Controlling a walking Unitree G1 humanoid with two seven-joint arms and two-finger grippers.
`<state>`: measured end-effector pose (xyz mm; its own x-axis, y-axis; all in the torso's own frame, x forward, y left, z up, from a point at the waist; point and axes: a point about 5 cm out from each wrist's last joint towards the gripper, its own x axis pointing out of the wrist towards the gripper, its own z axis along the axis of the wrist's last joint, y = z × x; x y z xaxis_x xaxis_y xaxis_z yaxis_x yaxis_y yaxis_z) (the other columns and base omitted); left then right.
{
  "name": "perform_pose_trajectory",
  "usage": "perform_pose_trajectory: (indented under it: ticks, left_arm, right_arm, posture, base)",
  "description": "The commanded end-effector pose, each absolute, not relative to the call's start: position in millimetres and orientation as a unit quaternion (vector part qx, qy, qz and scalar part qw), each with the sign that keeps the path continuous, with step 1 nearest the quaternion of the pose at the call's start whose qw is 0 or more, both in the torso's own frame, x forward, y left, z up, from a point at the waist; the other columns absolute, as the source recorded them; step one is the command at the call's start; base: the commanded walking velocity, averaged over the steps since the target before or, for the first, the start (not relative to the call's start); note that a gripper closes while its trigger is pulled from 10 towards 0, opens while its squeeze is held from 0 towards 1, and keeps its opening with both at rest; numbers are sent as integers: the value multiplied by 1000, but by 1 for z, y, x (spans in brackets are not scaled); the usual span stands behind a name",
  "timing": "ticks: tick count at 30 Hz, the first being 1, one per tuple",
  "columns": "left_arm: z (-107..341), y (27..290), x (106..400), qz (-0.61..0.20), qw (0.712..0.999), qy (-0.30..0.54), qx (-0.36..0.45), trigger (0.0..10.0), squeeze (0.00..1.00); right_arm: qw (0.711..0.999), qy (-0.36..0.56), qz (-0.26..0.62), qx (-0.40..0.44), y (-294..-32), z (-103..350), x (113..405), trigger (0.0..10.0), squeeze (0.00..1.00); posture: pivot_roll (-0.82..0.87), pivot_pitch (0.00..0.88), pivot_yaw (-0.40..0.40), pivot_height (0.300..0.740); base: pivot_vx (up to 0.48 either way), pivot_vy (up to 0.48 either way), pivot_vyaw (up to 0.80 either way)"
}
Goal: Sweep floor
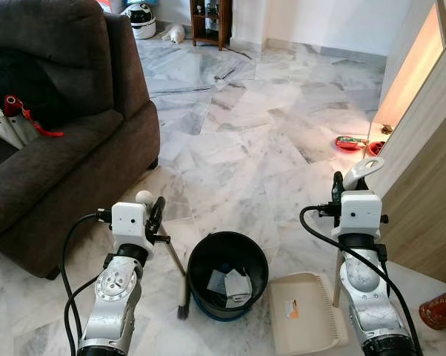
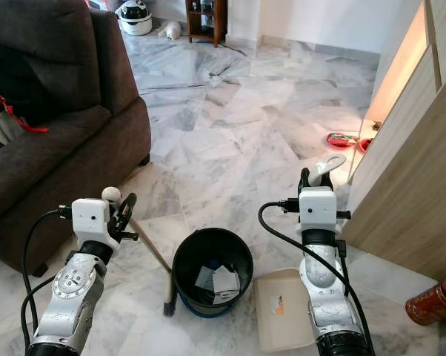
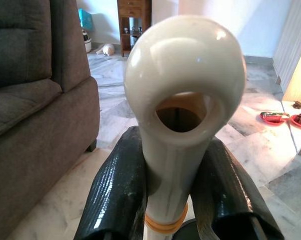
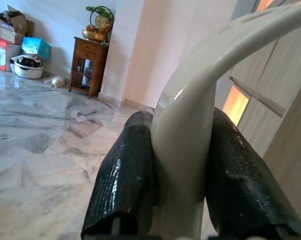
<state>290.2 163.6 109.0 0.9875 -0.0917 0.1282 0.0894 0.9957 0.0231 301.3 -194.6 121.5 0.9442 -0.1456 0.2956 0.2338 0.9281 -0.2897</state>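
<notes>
Two grippers are busy, and each one holds a tool. The left gripper [image 3: 175,195] has its two black fingers [image 3: 118,195] squeezed tight on the top of the broom handle [image 3: 183,100], just under its round cream knob with a hole. From there the broom [image 1: 172,263] slants down and toward the middle, and its dark bristles [image 1: 183,308] touch the marble floor [image 1: 245,133] right beside the black bin [image 1: 227,274].

The right gripper [image 4: 178,175] is pinched on the curved cream handle [image 4: 190,115] of the dustpan [image 1: 306,311]. That handle stands almost straight up. The flat pan rests on the floor just beside the bin, on its right.

So the bin sits between the two tools, with some paper scraps [image 1: 230,283] already inside it. The broom's long stick leans from the left arm inward, so I think the left arm must do the brushing and push dirt across toward the pan. I can't spot any loose dirt on the floor close by.

A dark sofa [image 1: 52,133] is on the left, and a wooden cabinet [image 1: 423,185] is on the right.
</notes>
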Motion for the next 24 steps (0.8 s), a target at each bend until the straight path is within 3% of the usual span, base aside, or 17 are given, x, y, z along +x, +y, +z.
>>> perform_pose_trajectory:
  ticks: [1, 5, 24]
  left_arm:
    - [121, 163, 290, -47, 994, -94, 9, 10000, 0]
    - [121, 163, 290, -49, 994, -94, 9, 10000, 0]
    - [122, 163, 289, -48, 994, -96, 10, 10000, 0]
  right_arm:
    - [970, -156, -95, -162, -192, 129, 305, 10000, 0]
    - [970, -156, -96, -162, -193, 129, 305, 10000, 0]
    - [970, -154, -99, -160, -194, 128, 305, 10000, 0]
  posture:
    - [24, 86, 30, 740]
    - [25, 80, 33, 740]
    - [27, 85, 32, 740]
  base:
    - [0, 0, 0]
    - [0, 0, 0]
    - [-226, 0, 0]
